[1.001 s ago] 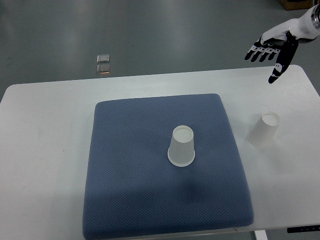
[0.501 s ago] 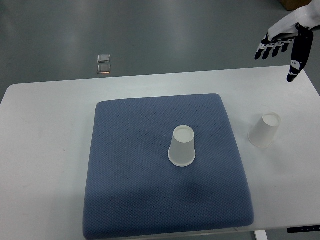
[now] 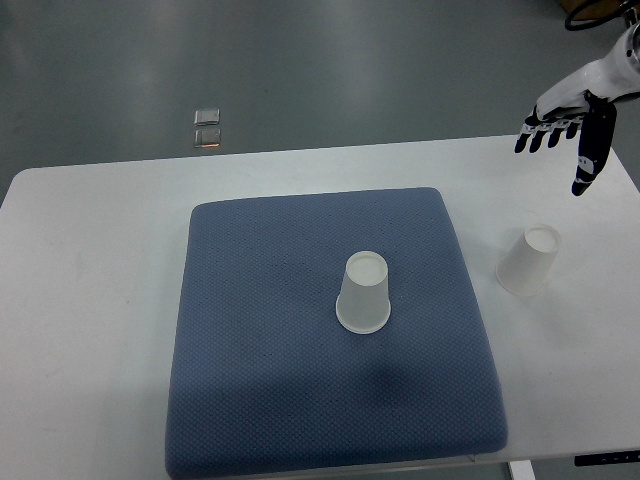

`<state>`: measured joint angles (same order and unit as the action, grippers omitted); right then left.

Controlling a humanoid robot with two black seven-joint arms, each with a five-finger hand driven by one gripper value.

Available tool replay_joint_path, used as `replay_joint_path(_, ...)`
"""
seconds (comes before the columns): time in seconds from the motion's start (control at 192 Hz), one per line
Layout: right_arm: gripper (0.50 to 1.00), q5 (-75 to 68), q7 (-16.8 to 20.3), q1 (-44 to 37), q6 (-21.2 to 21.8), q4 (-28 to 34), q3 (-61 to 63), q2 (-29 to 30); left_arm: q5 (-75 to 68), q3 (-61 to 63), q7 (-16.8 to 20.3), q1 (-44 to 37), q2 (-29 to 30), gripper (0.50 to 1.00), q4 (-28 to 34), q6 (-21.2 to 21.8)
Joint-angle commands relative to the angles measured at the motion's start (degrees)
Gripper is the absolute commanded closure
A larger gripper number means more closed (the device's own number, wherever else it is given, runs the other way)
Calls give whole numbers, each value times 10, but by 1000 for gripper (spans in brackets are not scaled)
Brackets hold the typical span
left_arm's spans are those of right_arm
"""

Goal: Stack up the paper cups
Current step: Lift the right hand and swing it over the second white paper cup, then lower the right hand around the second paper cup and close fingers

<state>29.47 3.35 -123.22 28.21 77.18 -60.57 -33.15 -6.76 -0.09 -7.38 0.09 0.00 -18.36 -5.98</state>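
Upside down on the blue mat [image 3: 300, 380] stands one white paper cup [image 3: 363, 292], near the mat's middle. A second white paper cup [image 3: 528, 260] also stands upside down, on the bare white table to the right of the mat. My right hand [image 3: 562, 135] hovers over the table's far right corner, above and behind that second cup, fingers spread and holding nothing. The left arm does not show.
The white table [image 3: 90, 300] runs under the mat, with bare strips on the left and right. On the grey floor beyond the table's far edge lie two small square plates [image 3: 207, 128].
The right hand rose toward the top right, then came back down a little toward the second cup. Both cups stayed put.
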Motion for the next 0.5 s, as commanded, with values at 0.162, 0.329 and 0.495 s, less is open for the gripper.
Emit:
replay_joint_path(0.162, 587, -3, 0, 90, -82, -11, 2, 28, 0, -1, 0, 0, 0, 500, 0, 0)
replay_joint_path(0.329, 587, -4, 1, 143, -126, -19, 3, 42, 0, 0, 0, 0, 0, 500, 0, 1)
replay_joint_path(0.495, 587, -4, 3, 186, -161, -26, 5, 47, 0, 0, 0, 0, 0, 500, 0, 1)
